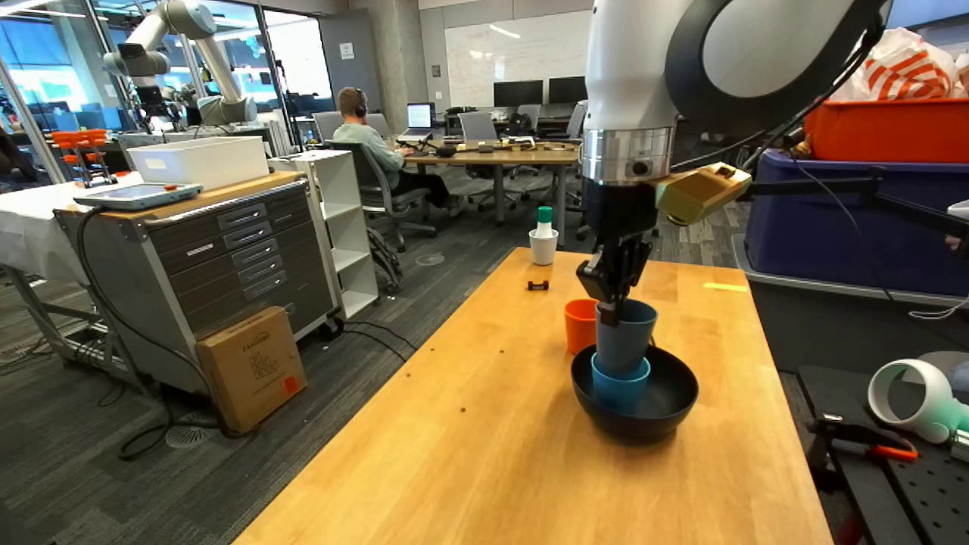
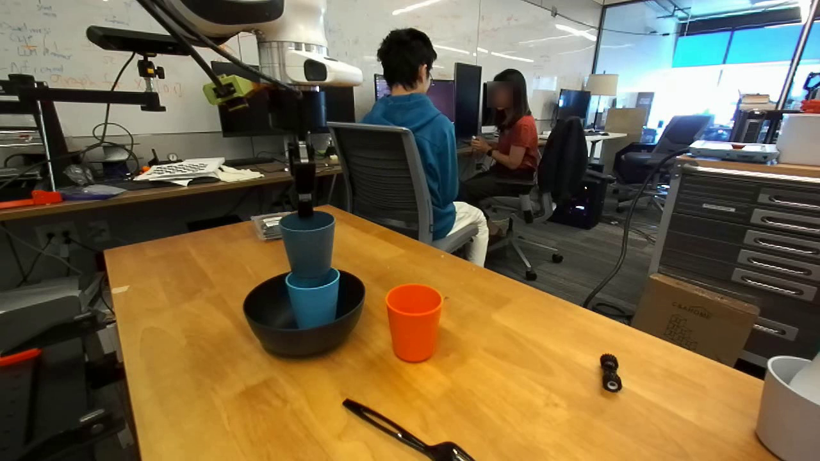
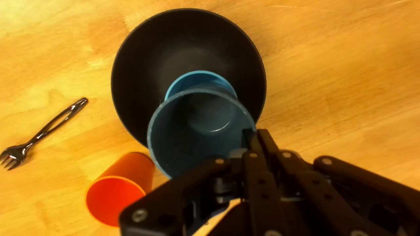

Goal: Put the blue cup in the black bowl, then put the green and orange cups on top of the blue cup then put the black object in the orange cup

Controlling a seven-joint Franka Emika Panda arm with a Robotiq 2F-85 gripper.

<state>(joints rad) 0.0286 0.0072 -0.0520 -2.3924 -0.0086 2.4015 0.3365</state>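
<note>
From the wrist we see the black gripper point(image 3: 256, 135) closed, pinching at three o'clock the teal plastic cup point(image 3: 197, 134), which partly hides the sky-blue plastic cup point(image 3: 200, 80).

In an exterior view, the bowl point(image 1: 643, 425) stands toward the right edge of the table point(image 1: 454, 469). In it sits the lower cup point(image 1: 622, 393), the upper cup point(image 1: 628, 342) above, base at its mouth. Just behind the bowl, leftward, is the third cup point(image 1: 581, 325); near the far left corner a container point(image 1: 543, 250) holds a bottle point(image 1: 544, 224), a small part point(image 1: 538, 285) before it. In an exterior view, a fork point(image 2: 415, 441) lies before the third cup.
</note>
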